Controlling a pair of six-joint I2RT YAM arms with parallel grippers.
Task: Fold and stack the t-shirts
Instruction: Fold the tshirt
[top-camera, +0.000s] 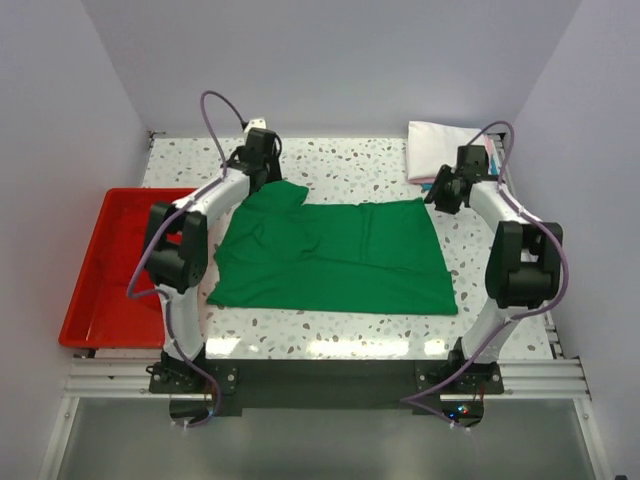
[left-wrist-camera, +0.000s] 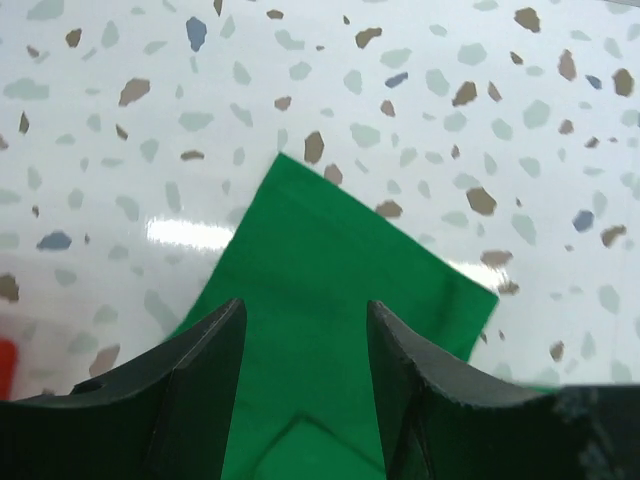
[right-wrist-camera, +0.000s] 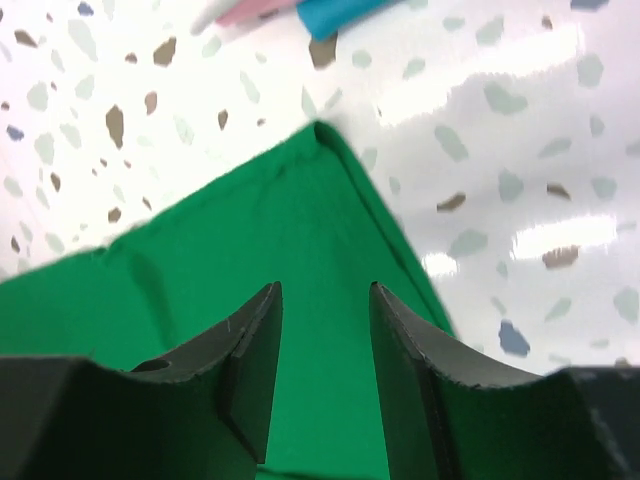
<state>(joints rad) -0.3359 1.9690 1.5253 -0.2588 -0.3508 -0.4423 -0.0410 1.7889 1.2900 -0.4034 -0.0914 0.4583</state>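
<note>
Bright green cloth t-shirt (top-camera: 335, 260): short-sleeved, lying folded in half lengthwise in the middle of the white speckled worktop (top-camera: 350, 165), between the two arms. It is mostly flat, with wrinkles across its left half. One sleeve juts out at the far left corner. The right edge runs straight.

Left pincer (left-wrist-camera: 305, 320): open. Its two dark fingers stand apart over the far left sleeve, and green cloth shows in the gap between them. The sleeve's end lies beyond the fingertips on bare worktop. Whether the fingertips touch the cloth cannot be told from the wrist view.

Right pincer (right-wrist-camera: 325, 300): open. Its fingers stand apart over the far right corner of the green shirt, and the hemmed corner points away beyond the tips.

White folded t-shirt (top-camera: 440, 148): a flat rectangle at the far right corner of the worktop, on top of a stack.

Pink folded t-shirt (right-wrist-camera: 255, 10) and light blue folded t-shirt (right-wrist-camera: 340, 12): only their edges show, near the green corner but apart from it, apparently lower layers of that stack.

Red plastic tray (top-camera: 100, 270): shallow and rectangular, at the left edge of the worktop beside the left arm.
</note>
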